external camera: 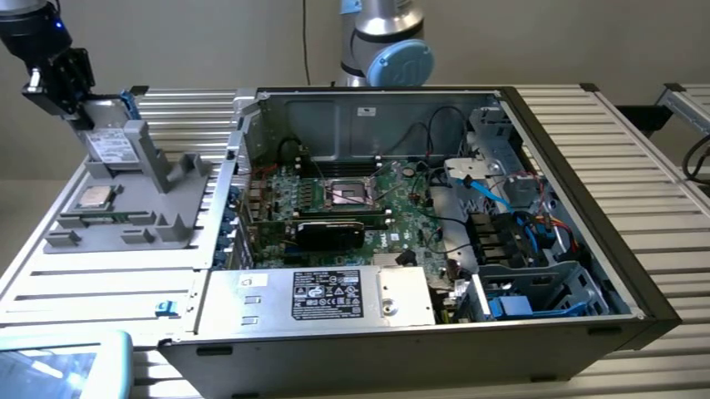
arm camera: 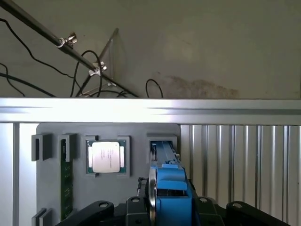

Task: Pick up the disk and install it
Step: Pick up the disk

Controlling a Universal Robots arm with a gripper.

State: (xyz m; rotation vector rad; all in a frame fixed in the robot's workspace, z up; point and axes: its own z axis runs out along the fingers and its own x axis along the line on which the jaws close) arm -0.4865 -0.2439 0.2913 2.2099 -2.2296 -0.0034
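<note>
The disk [external camera: 108, 143] is a silver-grey drive with a white label in a blue carrier. It stands on edge against the upright of the grey holder [external camera: 150, 179], at the exterior view's far left. My gripper [external camera: 86, 112] comes down on its top edge and is shut on it. In the wrist view the disk [arm camera: 170, 186] shows edge-on between the black fingers [arm camera: 135, 207]. Its far end reaches the holder's slot [arm camera: 162, 140]. I cannot tell whether it is lifted clear of that slot.
The holder also carries a square processor chip [external camera: 92, 198] [arm camera: 106, 157] and a green memory stick [arm camera: 66, 186]. To the exterior view's right lies the open computer case [external camera: 621, 249], with a motherboard [external camera: 355, 199], a silver box with a black label [external camera: 322, 295] and blue-railed drive bays [external camera: 544, 295].
</note>
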